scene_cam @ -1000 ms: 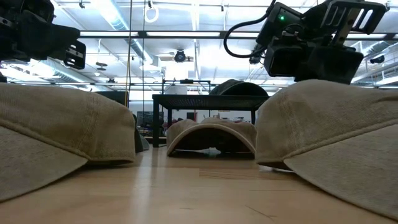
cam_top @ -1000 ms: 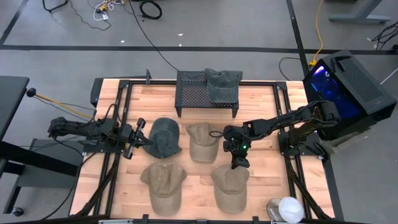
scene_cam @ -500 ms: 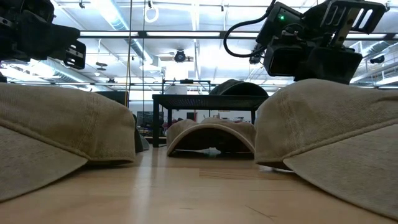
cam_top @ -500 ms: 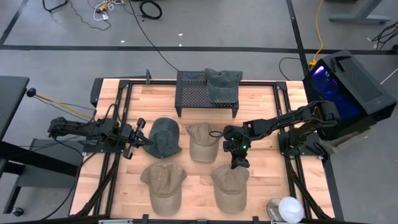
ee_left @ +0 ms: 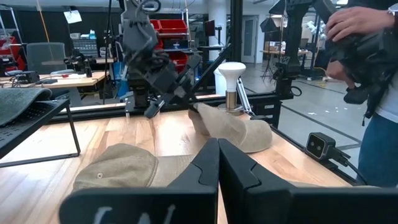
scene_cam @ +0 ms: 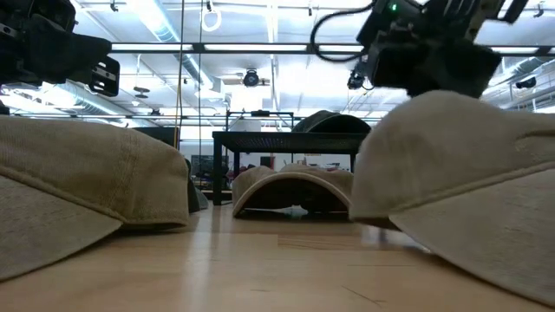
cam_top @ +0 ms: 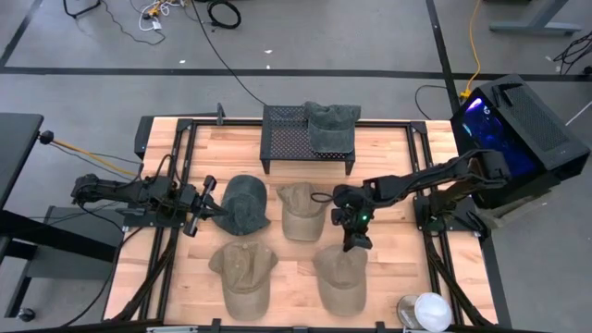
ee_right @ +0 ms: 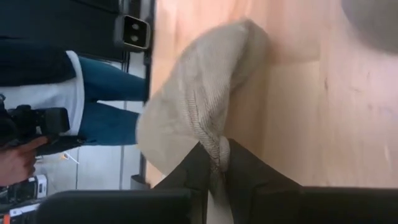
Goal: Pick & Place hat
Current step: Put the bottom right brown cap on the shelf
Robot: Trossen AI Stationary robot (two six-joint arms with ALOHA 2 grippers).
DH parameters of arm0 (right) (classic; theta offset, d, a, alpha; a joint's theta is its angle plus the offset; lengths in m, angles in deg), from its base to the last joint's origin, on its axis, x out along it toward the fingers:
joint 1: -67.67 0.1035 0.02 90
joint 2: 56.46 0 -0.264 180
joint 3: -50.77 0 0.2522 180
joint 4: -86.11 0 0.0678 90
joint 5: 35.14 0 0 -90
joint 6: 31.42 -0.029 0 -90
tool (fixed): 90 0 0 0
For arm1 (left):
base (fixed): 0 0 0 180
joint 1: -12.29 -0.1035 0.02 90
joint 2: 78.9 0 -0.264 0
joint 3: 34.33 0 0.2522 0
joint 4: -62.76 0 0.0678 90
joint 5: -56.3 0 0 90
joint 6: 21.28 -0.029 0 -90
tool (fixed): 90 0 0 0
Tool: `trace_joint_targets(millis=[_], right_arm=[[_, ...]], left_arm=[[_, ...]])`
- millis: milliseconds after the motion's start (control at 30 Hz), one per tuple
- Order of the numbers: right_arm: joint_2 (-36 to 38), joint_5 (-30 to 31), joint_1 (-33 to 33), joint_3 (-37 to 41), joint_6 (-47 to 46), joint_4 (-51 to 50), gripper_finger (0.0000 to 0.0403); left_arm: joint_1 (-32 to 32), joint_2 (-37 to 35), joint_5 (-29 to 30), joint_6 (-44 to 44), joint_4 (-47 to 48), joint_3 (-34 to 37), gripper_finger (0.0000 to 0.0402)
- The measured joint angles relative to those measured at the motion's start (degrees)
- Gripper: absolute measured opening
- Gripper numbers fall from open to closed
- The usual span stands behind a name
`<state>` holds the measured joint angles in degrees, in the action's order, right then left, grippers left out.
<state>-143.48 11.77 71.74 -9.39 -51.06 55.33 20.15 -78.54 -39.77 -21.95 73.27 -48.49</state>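
Lifted a little since a second ago, the front-right tan hat (cam_top: 340, 277) now hangs tilted from the right tool (cam_top: 353, 244), its back edge off the table (cam_top: 388, 166); in the low view the same hat (scene_cam: 460, 173) rides higher than before and the arm above it has risen. The right tool's two fingers (ee_right: 205, 168) are pinched together on the rear rim of this hat (ee_right: 199, 106), with cloth caught between them, while the brim end is still near the wood.

Nothing else has shifted. The left tool (cam_top: 205, 211) waits at the left side of the table, fingers (ee_left: 208, 168) pressed tight together and holding nothing, its tip just beside the green hat (cam_top: 244, 203). A tan hat (cam_top: 299, 210) lies in the middle, another tan hat (cam_top: 243, 275) at front left. A second green hat (cam_top: 331, 125) rests on the black rack (cam_top: 287, 137) at the table's far edge. A white-topped object (cam_top: 431, 310) stands at the front-right corner. Beyond the table, a person in blue jeans (ee_left: 379, 143) stands holding something dark.
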Motion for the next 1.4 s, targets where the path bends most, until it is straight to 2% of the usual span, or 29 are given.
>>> trace_joint_targets(millis=[333, 733, 1400], right_arm=[[1.66, 0.55, 1.82, -3.92, -0.91, -0.49, 0.0036], [5.59, 3.88, 4.31, -9.31, -0.89, -9.26, 0.0036], [5.61, 13.25, 4.64, -29.14, 5.12, -23.62, 0.0036]], left_arm=[[-0.02, 0.0, 0.0, -0.01, -0.21, 0.02, 0.0003], [-0.01, 0.0, 0.0, 0.0, -0.27, 0.02, 0.0003], [-0.01, 0.0, -0.02, 0.0, -0.35, 0.02, 0.0003]])
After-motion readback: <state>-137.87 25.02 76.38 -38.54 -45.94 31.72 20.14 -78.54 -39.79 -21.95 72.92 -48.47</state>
